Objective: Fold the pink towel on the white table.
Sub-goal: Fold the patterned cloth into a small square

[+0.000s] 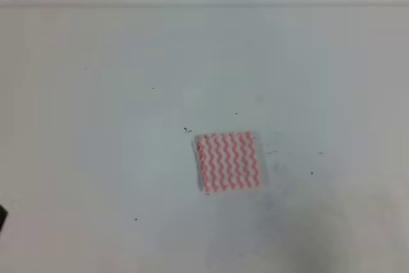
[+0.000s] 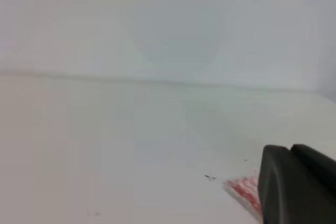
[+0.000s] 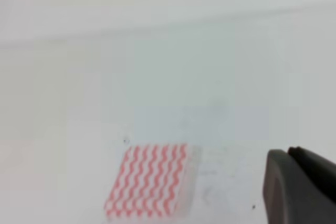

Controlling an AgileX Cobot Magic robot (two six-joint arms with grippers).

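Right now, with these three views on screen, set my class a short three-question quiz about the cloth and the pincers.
1. True or false: the pink towel is held by a pincer.
2. Multiple choice: the towel lies (A) flat on the white table, (B) draped over the table's edge, (C) lifted in the air.
3. Short answer: in which wrist view does the whole towel show?

Key:
1. False; in the high view nothing touches it.
2. A.
3. The right wrist view; the left wrist view shows only a corner beside the left pincer. The right pincer sits at the frame's lower right, apart from the towel.
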